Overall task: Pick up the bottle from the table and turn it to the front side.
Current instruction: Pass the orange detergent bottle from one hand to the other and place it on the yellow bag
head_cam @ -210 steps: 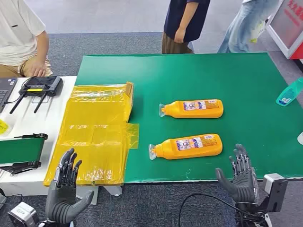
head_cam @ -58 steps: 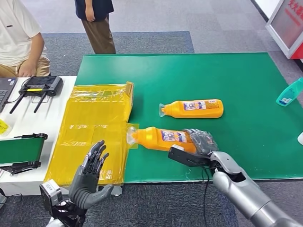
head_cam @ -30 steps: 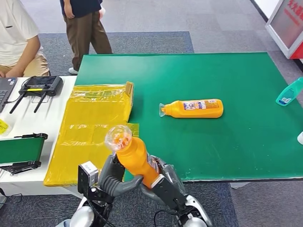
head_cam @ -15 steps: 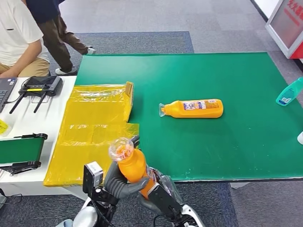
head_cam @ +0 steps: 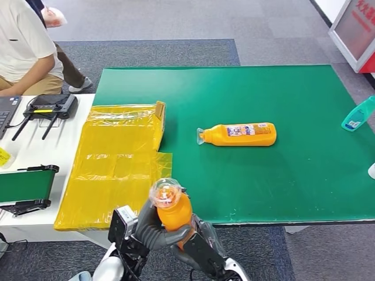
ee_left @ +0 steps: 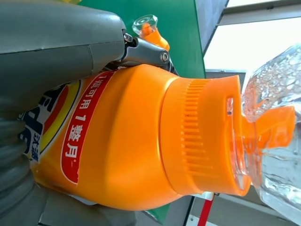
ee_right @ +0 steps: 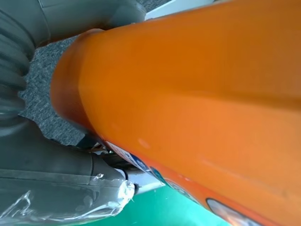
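Note:
An orange bottle (head_cam: 173,209) with a clear cap stands nearly upright off the table's front edge, cap pointing up toward me. My left hand (head_cam: 150,229) wraps its body from the left, and my right hand (head_cam: 199,241) grips it from the lower right. In the left wrist view the bottle (ee_left: 142,141) shows a red and white label and its ribbed orange collar. Plain orange plastic of the bottle (ee_right: 199,94) spans the right wrist view, beside my grey right hand (ee_right: 53,188). A second orange bottle (head_cam: 238,134) lies on its side on the green table (head_cam: 287,175).
A yellow plastic-wrapped box (head_cam: 117,158) lies at the table's left end. The white side table holds a black controller (head_cam: 49,107) and a green-topped device (head_cam: 26,184). A teal bottle (head_cam: 357,114) lies at the right edge. A seated person (head_cam: 24,47) is at far left.
Both hands have carried the bottle slightly right and toward me, tipping it more upright so its cap faces up. The walking person has moved further behind the seated person at the far left.

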Controlling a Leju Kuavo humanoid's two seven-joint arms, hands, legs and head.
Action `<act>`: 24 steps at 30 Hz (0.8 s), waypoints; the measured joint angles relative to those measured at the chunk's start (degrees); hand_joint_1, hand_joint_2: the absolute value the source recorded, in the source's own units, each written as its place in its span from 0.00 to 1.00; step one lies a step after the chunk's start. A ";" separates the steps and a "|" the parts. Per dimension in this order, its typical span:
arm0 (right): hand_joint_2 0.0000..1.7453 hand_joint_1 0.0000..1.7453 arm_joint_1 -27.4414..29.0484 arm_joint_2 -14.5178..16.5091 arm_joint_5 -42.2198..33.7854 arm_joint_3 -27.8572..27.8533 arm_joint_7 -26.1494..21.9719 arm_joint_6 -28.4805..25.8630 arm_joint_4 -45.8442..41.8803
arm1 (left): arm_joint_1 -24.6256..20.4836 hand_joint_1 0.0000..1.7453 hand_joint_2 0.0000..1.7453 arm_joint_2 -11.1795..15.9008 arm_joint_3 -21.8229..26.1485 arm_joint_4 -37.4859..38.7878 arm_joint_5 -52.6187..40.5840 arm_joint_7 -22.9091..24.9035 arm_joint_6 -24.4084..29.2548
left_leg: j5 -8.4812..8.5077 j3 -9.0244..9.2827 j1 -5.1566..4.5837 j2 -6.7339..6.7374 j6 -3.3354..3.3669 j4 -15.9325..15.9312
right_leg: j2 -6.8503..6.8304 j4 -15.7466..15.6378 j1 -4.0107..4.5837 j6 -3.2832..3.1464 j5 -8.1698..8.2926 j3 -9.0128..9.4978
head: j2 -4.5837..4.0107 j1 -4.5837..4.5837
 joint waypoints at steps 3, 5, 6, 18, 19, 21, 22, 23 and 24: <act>1.00 0.03 0.61 -0.23 0.69 -0.09 0.25 -1.15 -1.20 | -0.13 1.00 1.00 -0.02 -0.13 0.11 0.42 0.04 -0.07 | 0.00 0.00 0.00 0.00 0.00 0.00 | 0.00 0.00 0.00 0.00 0.00 0.01 | 0.00 0.00; 1.00 0.00 0.90 -0.43 1.45 -0.14 0.57 -1.61 -2.12 | -0.18 1.00 1.00 -0.02 -0.25 0.19 0.69 0.13 -0.09 | 0.00 0.00 0.00 0.00 0.00 0.00 | 0.00 0.00 0.00 0.00 0.00 0.01 | 0.00 -0.01; 1.00 0.00 0.97 -0.50 1.81 -0.16 0.74 -1.75 -2.56 | -0.15 1.00 1.00 -0.03 -0.31 0.23 0.81 0.17 -0.09 | 0.00 0.00 0.00 0.00 0.00 0.00 | 0.00 0.00 0.00 0.00 0.00 0.01 | 0.00 -0.01; 1.00 0.00 3.87 -1.02 2.23 -4.32 2.04 -2.22 -9.59 | 3.15 1.00 1.00 0.60 2.31 -2.59 -13.17 0.92 12.45 | -0.01 -0.01 0.00 0.00 0.00 0.00 | 0.00 0.00 0.00 0.00 -0.01 0.01 | 0.00 0.00; 1.00 0.00 4.00 -1.14 2.50 -5.04 2.26 -2.10 -10.58 | 3.53 1.00 1.00 0.99 3.06 -3.03 -16.08 1.36 14.18 | -0.01 -0.01 0.00 0.00 0.00 0.00 | 0.00 0.00 0.01 0.00 -0.01 0.01 | 0.00 0.00; 1.00 0.00 4.31 -1.33 2.69 -6.39 2.42 -1.51 -12.45 | 4.06 1.00 1.00 1.67 4.69 -3.80 -20.30 2.02 16.44 | 0.00 0.00 0.00 0.00 0.00 0.00 | 0.00 0.00 0.01 0.00 0.00 0.01 | 0.00 -0.01; 1.00 0.00 4.51 -1.39 2.26 -6.98 2.27 -0.86 -13.32 | 4.17 1.00 1.00 1.95 5.56 -4.10 -21.19 2.32 16.81 | 0.00 0.00 0.00 0.00 0.00 0.00 | 0.00 0.00 0.01 0.00 0.00 0.01 | 0.00 -0.01; 1.00 0.00 4.71 -1.45 1.38 -7.57 1.98 0.05 -14.11 | 4.20 1.00 1.00 2.18 6.47 -4.30 -21.33 2.59 16.82 | 0.00 0.00 0.00 0.00 0.00 0.00 | 0.00 0.00 0.01 0.00 0.00 0.01 | 0.00 -0.02; 1.00 0.00 4.89 -1.49 0.11 -8.15 1.51 1.21 -14.86 | 4.11 1.00 1.00 2.38 7.47 -4.42 -21.32 2.91 16.80 | 0.00 0.01 0.00 0.00 -0.01 0.00 | 0.00 0.00 0.01 0.00 0.00 0.02 | 0.00 -0.01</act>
